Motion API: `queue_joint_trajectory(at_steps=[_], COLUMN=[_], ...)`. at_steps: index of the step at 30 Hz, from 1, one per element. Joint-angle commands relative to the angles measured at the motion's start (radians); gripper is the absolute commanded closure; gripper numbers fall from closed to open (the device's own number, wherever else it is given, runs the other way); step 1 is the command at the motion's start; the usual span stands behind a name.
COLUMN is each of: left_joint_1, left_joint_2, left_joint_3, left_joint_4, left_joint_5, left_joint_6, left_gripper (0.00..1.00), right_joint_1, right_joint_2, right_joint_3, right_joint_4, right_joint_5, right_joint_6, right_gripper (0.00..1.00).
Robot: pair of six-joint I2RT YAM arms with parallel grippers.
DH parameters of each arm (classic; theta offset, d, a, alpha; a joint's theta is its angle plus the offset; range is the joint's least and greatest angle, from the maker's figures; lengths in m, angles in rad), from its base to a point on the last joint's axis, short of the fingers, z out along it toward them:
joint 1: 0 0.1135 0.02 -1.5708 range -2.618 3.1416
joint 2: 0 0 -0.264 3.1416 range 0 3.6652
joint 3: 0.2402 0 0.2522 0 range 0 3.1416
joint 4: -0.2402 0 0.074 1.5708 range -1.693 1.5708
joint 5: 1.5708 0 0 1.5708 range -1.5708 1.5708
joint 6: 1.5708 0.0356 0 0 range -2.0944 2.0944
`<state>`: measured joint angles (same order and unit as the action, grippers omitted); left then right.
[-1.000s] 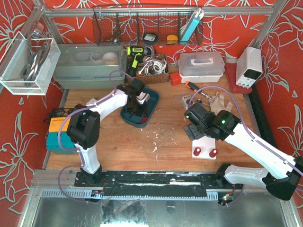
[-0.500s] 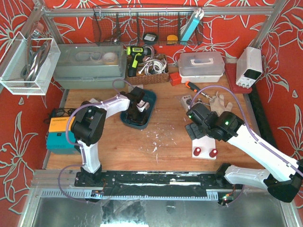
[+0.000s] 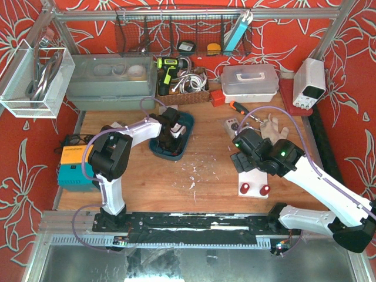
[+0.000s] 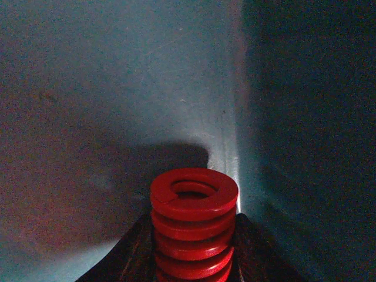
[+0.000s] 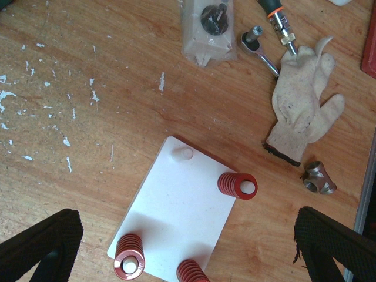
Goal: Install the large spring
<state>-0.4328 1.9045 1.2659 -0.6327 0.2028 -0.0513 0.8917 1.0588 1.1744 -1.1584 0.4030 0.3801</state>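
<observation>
My left gripper [image 3: 170, 133] is down inside the teal tray [image 3: 189, 119]. In the left wrist view it [image 4: 194, 261] is shut on the large spring [image 4: 194, 220], a red coil standing upright between the dark fingers [image 4: 132, 255] by the tray wall. My right gripper [image 5: 188, 217] hangs open above the white plate [image 5: 176, 205]. Three red springs [image 5: 238, 185] [image 5: 130, 262] [image 5: 191, 271] sit on the plate's pegs. One bare peg [image 5: 183, 154] stands at the plate's far corner. In the top view the plate [image 3: 254, 178] lies under the right gripper [image 3: 244, 161].
A white glove [image 5: 302, 100], a ratchet [image 5: 261, 47], a pipe fitting [image 5: 319, 178] and a bagged socket [image 5: 205, 26] lie beyond the plate. A grey bin [image 3: 108, 82], clear box [image 3: 249, 79] and power supply [image 3: 309, 82] line the back. An orange-teal unit [image 3: 73, 167] sits left.
The left arm swung and lowered its gripper into the teal tray, and the jaws closed on the red spring. The right arm barely moved.
</observation>
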Motion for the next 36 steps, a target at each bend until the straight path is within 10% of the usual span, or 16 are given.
queue_joint_trajectory(at_steps=[1,14,23,36], left_joint_1=[0.000,-0.012,-0.120,-0.337], left_joint_2=[-0.012,-0.238,-0.489,-0.743], left_joint_3=[0.016,0.044,-0.149,-0.467], left_joint_4=[-0.021,0.046,0.376,0.779], left_joint_5=[-0.030,-0.116,-0.062,0.010], left_joint_6=[0.001,-0.063,0.009,0.271], left_gripper=[0.86,0.88,0.93,0.95], right_joint_1=[-0.007,-0.186,-0.303,-0.366], right_joint_2=[-0.040,0.025,0.059,0.098], right_joint_3=[-0.033,0.079,0.144,0.143], right_joint_4=[0.012,0.191,0.200,0.252], right_joint_5=[0.036,-0.106,-0.378,-1.013], right_joint_6=[0.006,-0.096,0.002,0.137], right_gripper=[0.01,0.01,0.03,0.38])
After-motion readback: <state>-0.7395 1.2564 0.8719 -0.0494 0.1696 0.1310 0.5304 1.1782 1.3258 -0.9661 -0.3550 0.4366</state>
